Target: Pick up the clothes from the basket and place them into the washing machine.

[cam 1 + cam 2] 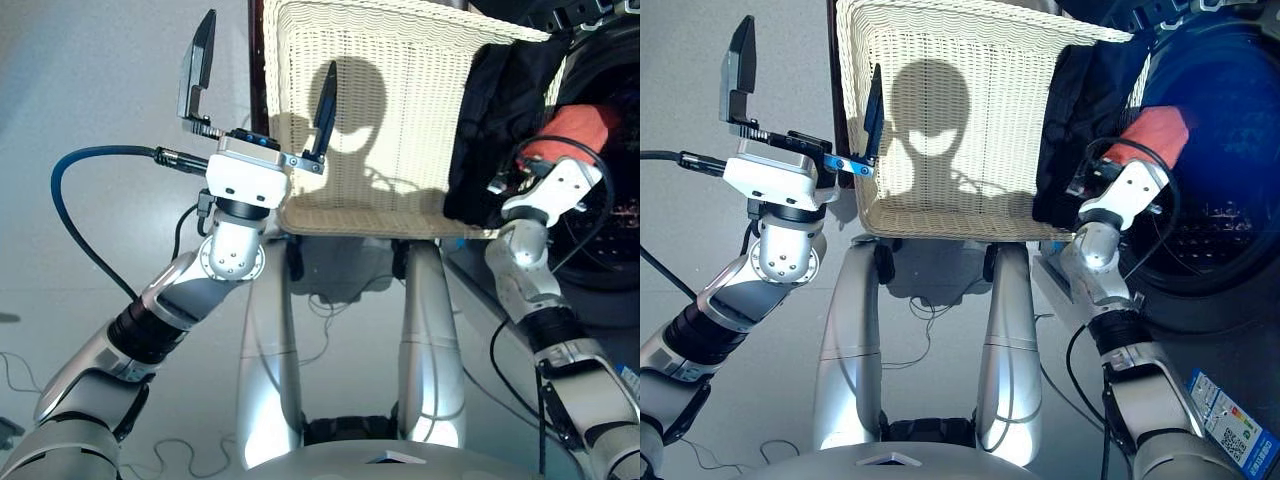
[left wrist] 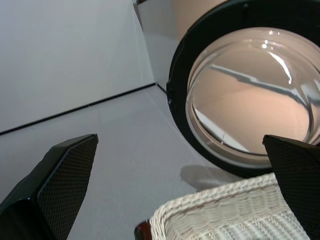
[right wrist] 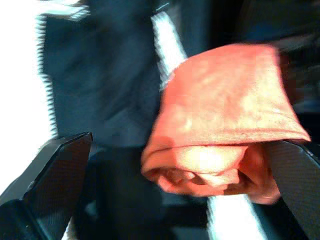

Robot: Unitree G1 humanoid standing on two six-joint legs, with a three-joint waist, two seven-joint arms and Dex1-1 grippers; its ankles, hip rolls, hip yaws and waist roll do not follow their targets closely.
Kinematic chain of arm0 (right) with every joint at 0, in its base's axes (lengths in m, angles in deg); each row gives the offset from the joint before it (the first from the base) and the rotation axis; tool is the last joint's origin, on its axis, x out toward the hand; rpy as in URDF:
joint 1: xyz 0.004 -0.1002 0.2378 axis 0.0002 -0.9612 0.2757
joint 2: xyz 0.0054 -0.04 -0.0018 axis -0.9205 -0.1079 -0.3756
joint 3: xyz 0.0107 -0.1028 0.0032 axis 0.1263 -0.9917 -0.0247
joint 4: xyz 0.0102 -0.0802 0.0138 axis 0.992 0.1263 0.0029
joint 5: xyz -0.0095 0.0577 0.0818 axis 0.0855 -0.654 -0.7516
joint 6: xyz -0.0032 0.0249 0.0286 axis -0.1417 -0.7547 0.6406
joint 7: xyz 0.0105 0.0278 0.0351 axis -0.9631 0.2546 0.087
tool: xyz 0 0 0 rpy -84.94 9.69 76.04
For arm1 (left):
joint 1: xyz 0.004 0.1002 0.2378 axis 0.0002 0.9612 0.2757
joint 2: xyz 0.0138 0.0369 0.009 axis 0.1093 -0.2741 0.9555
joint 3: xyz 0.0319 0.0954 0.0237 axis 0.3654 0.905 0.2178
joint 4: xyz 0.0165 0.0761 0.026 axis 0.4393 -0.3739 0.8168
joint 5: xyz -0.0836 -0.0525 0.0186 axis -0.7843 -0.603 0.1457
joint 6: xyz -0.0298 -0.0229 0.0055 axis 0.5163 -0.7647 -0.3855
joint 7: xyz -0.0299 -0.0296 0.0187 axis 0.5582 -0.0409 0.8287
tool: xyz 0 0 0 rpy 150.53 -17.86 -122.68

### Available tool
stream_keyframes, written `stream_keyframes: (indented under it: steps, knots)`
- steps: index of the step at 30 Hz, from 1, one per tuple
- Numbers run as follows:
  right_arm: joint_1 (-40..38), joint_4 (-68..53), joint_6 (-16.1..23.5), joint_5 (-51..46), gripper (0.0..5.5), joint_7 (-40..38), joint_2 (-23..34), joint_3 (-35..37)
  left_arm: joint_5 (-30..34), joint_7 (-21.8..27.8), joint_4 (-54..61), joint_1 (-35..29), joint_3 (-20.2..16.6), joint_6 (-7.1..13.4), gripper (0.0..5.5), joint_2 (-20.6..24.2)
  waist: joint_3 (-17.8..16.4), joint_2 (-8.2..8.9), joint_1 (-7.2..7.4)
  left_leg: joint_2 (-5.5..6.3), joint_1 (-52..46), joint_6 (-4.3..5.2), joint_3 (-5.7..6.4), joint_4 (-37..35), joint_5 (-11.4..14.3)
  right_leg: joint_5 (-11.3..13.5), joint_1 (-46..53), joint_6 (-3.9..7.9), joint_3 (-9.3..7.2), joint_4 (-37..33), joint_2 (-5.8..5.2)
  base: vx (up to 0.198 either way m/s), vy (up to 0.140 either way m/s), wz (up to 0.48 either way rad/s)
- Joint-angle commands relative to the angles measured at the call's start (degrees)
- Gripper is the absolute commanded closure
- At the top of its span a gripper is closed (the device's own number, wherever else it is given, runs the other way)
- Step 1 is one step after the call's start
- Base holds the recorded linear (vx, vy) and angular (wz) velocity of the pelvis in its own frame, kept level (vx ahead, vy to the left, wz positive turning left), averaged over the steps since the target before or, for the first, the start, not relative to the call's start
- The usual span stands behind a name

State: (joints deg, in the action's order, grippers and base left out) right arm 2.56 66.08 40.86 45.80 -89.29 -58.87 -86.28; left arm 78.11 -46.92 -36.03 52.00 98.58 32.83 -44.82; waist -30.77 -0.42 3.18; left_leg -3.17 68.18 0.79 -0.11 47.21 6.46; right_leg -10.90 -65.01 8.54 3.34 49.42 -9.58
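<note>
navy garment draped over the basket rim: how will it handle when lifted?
Probably floppy: the navy garment hangs in folds over the basket rim. Likely to trail and snag on the wicker. It may drag the red-orange cloth beside it.

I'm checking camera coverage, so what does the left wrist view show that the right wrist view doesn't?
Only the left wrist view shows the round glass door and the bare floor. Only the right wrist view shows the red-orange cloth against the navy garment. Both show part of the cream basket and their own hand's black fingers, spread apart with nothing clamped.
</note>
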Motion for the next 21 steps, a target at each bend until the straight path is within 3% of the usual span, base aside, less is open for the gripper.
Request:
stream_keyframes:
  steps: [1,5,14,21]
  knots:
    - [1.06,-1.87,1.58,1.12,0.00,1.69,1.23,1.21,0.16,-0.13,5.90,0.04,-0.25,2.77,0.00,-0.11,0.98,-0.65,-0.51,-1.14,-4.26,1.84,-1.52,-4.85,0.53,5.57,-0.82,-2.79,-0.27,-6.14,1.51,0.000,0.000,0.000]
    - [4.11,3.50,1.01,-5.56,0.00,4.09,-1.52,-0.44,-1.72,0.75,6.20,0.67,-0.02,3.13,0.00,-0.53,0.98,-1.04,-1.02,-1.12,-4.09,1.90,-1.64,-4.63,0.50,5.67,-0.79,-2.89,-0.37,-6.19,1.46,0.000,0.000,0.000]
    - [12.88,19.50,-2.79,-6.67,0.00,5.73,-3.19,-3.02,-3.74,2.44,5.37,0.12,0.88,3.75,0.00,-1.39,0.98,-1.91,-2.16,-0.98,-3.98,2.04,-1.47,-4.35,0.58,5.71,-0.90,-3.00,-0.56,-5.96,1.42,0.000,0.000,0.000]
    - [20.56,35.42,-4.66,-6.60,0.00,1.66,-3.56,0.01,-4.99,2.33,5.25,-0.03,1.41,3.61,0.00,-1.39,0.98,-3.10,-3.19,-0.82,-4.20,2.07,-1.47,-4.19,0.86,5.56,-0.67,-3.03,-0.86,-5.81,1.19,0.000,0.000,0.000]
